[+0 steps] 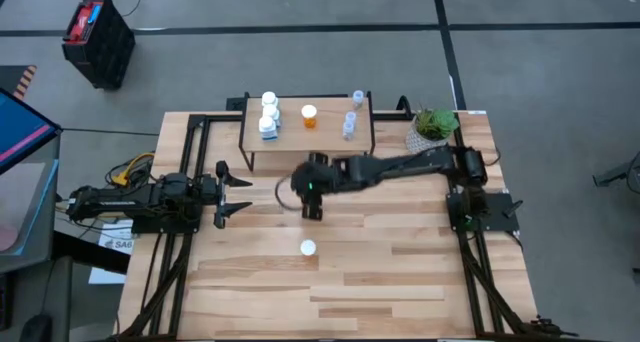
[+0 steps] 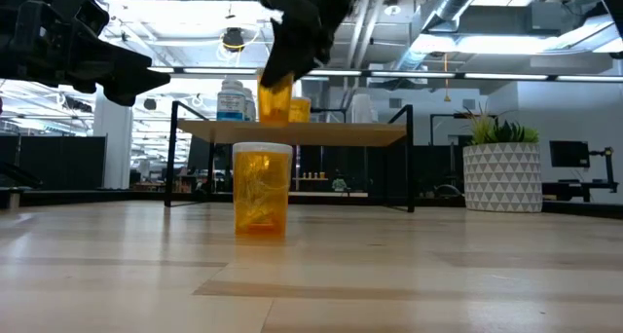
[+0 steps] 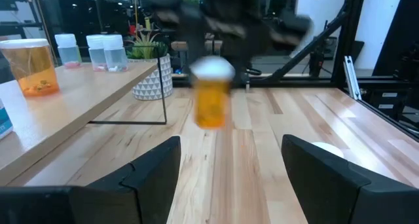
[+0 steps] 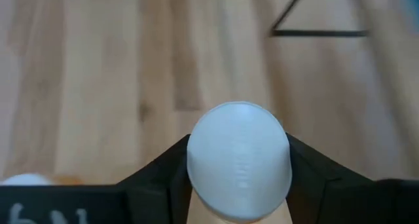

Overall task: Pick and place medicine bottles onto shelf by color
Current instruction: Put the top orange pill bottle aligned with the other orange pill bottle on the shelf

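Note:
My right gripper [image 1: 312,204] is shut on an orange bottle with a white cap [image 3: 212,96], held in the air in front of the shelf [image 1: 306,132]. A second orange bottle [image 2: 261,189] stands upright on the table nearer the front edge. On the shelf stand white bottles [image 1: 268,117] at its left, one orange bottle [image 1: 309,115] in the middle and clear bottles [image 1: 350,122] at its right. My left gripper [image 1: 242,194] is open and empty at the table's left, pointing toward the held bottle. My right gripper pinches the orange bottle at its white cap [image 4: 239,160], one finger on each side. The fingers come from above, pointing down. The bottle hangs below them [image 2: 275,97], slightly tilted and lifted clear of the table.
A potted green plant [image 1: 432,125] stands at the table's far right corner beside the shelf. The shelf's black legs [image 3: 163,96] stand on the table between the grippers and the far edge. Bare wooden tabletop [image 1: 400,272] spreads toward the near edge.

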Motion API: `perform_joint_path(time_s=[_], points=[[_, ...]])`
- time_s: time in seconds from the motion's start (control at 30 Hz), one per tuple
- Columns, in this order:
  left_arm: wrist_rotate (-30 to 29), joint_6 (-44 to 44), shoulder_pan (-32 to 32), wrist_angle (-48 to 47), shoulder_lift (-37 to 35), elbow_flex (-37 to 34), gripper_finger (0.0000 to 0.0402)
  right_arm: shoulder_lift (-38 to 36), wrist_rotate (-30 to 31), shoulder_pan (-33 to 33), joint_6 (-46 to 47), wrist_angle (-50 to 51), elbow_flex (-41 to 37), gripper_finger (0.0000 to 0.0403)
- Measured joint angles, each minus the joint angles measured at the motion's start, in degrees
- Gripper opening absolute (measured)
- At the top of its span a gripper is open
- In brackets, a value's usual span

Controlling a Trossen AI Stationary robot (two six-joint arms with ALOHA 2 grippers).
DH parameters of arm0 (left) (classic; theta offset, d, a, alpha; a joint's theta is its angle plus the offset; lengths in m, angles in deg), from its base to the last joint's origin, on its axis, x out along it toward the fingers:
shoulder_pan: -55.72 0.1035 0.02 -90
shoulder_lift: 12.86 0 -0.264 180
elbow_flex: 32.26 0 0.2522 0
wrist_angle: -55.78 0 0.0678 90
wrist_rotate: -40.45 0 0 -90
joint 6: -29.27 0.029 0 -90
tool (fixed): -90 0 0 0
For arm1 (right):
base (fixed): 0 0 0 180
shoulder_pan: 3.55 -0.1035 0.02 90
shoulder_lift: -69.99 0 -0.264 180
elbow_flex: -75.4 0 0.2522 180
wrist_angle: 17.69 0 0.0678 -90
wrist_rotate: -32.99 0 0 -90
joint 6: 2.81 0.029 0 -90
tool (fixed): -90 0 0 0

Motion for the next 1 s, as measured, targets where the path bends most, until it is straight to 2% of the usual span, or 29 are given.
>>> perform_joint_path(time_s=[0.17,0.3,0.63,0.77,1.0], points=[[0.0,0.0,0.0,0.0,0.0,0.0,0.0254,0.0,0.0,4.4,-2.5,7.8,8.8,0.0186],[0.0,0.0,0.0,0.0,0.0,0.0,0.0254,-0.1,0.0,8.1,-2.2,9.6,12.2,0.0196],[0.1,0.0,0.0,0.0,0.0,0.0,0.0254,0.2,0.0,15.9,-0.3,9.6,12.4,0.0195],[0.1,0.0,0.0,0.0,0.0,0.0,0.0254,0.2,-0.2,16.9,-0.4,7.8,12.4,0.0199],[0.1,0.0,0.0,0.0,0.0,0.0,0.0254,1.7,-4.4,17.7,-0.7,6.6,12.4,0.0198]])
